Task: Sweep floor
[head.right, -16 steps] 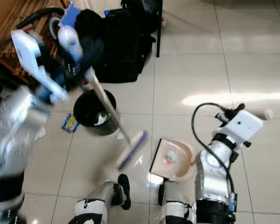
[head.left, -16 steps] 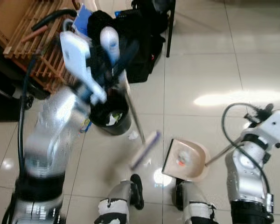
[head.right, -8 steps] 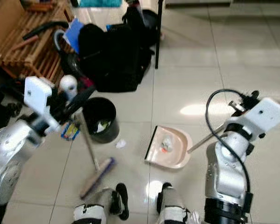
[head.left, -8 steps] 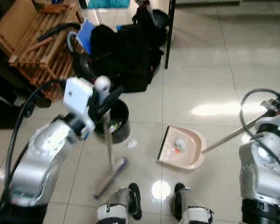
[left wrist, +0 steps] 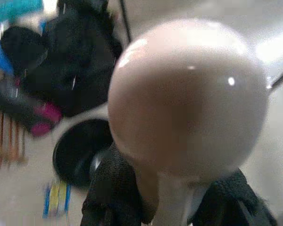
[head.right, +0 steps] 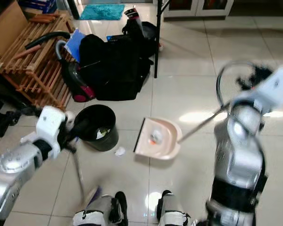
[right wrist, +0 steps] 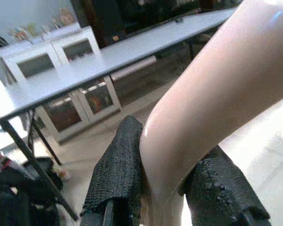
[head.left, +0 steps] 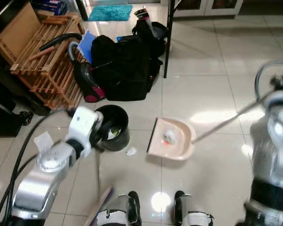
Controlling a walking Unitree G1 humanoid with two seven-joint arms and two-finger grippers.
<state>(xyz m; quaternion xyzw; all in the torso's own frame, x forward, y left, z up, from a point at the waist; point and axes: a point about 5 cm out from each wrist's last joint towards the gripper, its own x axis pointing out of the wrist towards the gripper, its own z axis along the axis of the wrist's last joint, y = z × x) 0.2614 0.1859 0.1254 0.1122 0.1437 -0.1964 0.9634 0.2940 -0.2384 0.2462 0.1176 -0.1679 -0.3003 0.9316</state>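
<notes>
left tool (left wrist: 167, 197) is clamped on the broom (head.right: 78, 172) just under its rounded handle cap; black fingers (left wrist: 108, 188) press the shaft from both sides. in the right eye view the broom shaft runs down from the left tool, lower left of the frame, to the blurred broom head near the bottom edge, just beside the robot's left foot.

right tool (right wrist: 167, 188) is pinched on the dustpan's handle grip, one finger (right wrist: 115, 172) on each side. the thin metal handle slopes from the right arm, upper right of the frame, down to the dustpan (head.left: 172, 139) at centre. dustpan is beige, dark front edge facing the frame's left, small bits of debris inside, one reddish.

bin (head.left: 112, 134), black and round, stands on the floor (head.left: 217, 89) left of centre, between left tool and dustpan, with pale trash inside. a white scrap (head.left: 131, 151) lies on the tiles just beside the bin, between bin and dustpan.

upper left: wooden rack (head.left: 47, 70), vacuum (head.left: 85, 84), black bags (head.left: 127, 66).
</notes>
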